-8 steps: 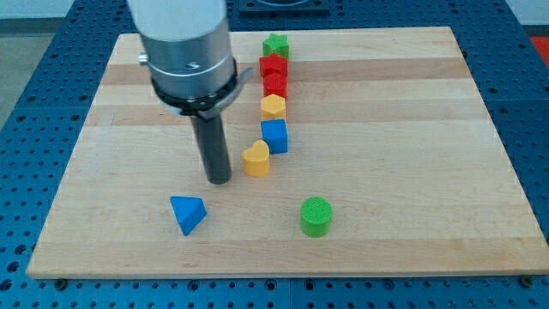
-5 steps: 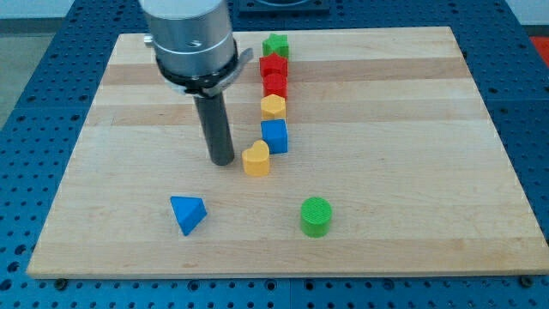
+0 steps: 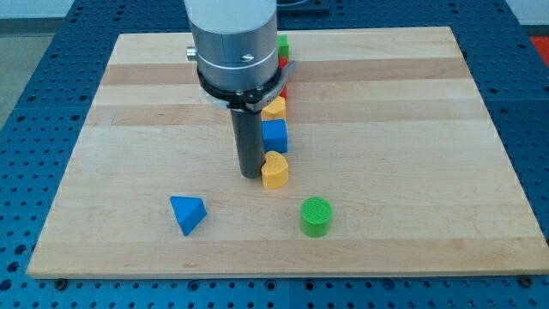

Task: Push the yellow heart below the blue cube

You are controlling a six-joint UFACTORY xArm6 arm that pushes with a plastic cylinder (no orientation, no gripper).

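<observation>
Now my tip (image 3: pixel 250 175) seemingly touching yellow heart (image 3: pixel 274 171), blue cube (image 3: pixel 274 136) above.

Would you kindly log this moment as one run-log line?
my tip: touching yellow heart from the view's left | yellow heart: just below blue cube | step: nearly done

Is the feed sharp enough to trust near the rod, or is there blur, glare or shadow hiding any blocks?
Camera view: sharp and evenly lit, no glare on the board; only a soft shadow around my tip, which sits against the yellow heart on the view's left. Blocking, not blur, is the issue: the arm's body covers most of the red and green blocks above the blue cube.
</observation>
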